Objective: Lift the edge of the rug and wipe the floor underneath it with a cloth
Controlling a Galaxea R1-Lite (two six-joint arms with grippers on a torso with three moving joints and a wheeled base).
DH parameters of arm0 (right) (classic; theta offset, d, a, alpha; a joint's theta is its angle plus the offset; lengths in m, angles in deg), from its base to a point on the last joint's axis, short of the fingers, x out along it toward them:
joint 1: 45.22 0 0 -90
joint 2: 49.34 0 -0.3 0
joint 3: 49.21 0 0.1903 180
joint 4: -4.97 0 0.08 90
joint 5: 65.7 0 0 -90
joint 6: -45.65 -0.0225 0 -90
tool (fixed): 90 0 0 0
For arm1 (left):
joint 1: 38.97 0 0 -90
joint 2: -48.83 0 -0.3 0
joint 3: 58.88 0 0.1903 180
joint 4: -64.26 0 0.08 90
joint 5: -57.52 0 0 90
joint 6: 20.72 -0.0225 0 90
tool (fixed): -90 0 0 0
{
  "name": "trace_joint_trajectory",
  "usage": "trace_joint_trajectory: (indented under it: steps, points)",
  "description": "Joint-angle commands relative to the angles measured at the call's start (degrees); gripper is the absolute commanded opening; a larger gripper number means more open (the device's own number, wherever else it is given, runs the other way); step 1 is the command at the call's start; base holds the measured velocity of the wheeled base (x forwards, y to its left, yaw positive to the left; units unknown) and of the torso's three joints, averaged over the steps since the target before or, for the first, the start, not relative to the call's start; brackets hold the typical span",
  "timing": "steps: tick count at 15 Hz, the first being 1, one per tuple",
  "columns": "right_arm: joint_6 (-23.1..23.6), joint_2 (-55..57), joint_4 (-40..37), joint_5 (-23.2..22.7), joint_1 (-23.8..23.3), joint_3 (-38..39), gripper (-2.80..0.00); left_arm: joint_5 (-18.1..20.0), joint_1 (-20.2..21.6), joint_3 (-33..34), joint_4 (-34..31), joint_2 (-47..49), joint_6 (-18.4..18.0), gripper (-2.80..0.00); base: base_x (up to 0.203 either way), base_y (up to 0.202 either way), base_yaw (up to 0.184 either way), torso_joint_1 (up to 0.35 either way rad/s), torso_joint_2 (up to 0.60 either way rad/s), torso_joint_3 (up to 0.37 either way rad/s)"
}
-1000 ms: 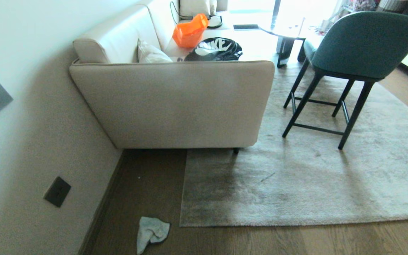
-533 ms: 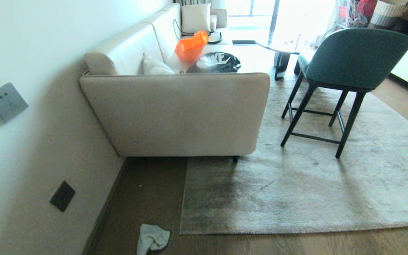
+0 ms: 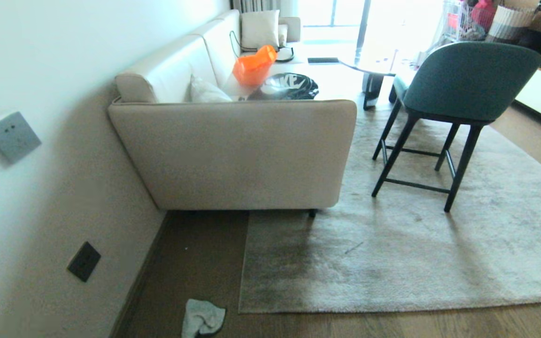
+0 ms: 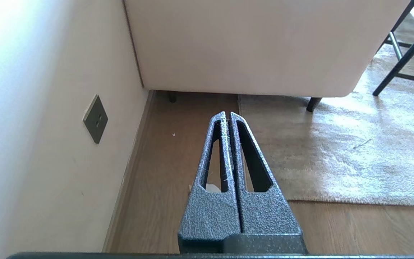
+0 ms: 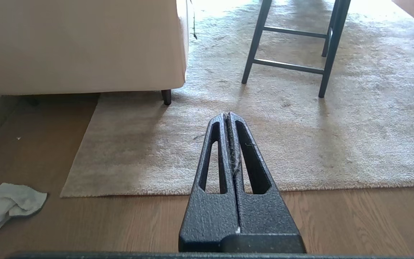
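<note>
With both the left gripper [image 4: 229, 114] and right gripper [image 5: 228, 115] clenched empty, I judge the limp, light cloth [image 5: 11, 205] ahead-left pinchable anywhere; the rug edge [image 5: 128, 190] ahead, floppy but heavy, lifts best at its corner.

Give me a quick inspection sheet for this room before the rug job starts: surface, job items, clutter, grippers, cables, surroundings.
Surface: brown wooden floor, bare between wall and rug.
Job's things: rug edge lying flat, corner square; cloth crumpled on the floor beside that corner, apart from it.
Clutter: orange bag and black bag on the sofa; a small speck on the floor.
Grippers: left gripper and right gripper both shut, empty, off the floor.
Cables: dark cord on the far sofa seat.
Surroundings: green chair standing on the rug; wall outlets at left.
</note>
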Motion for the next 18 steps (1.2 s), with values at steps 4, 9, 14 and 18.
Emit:
trace_joint_trajectory:
  steps: [4, 9, 14, 18]
  points:
    - [-0.01, 0.09, 0.01, 0.02, 0.00, 0.00, -2.80, -0.01, 0.00, -0.04, -0.01, 0.00, 0.09, -2.80, 0.000, 0.000, 0.000, 0.000, 0.00, 0.007]
    - [-0.01, 0.08, 0.01, 0.02, 0.00, 0.00, -2.80, 0.07, 0.00, -0.04, 0.00, 0.00, 0.01, -2.80, 0.000, 0.000, 0.000, 0.000, 0.00, 0.000]
    - [-0.01, 0.09, 0.01, 0.02, 0.00, 0.00, -2.80, 0.07, 0.00, 0.04, -0.01, 0.00, 0.01, -2.80, 0.000, 0.000, 0.000, 0.000, 0.00, 0.000]
    - [0.53, 0.00, 0.01, -0.11, 0.00, 0.00, -2.80, 0.07, 0.00, -0.04, -0.01, 0.00, 0.08, -2.80, 0.000, 0.000, 0.000, 0.000, 0.00, 0.000]
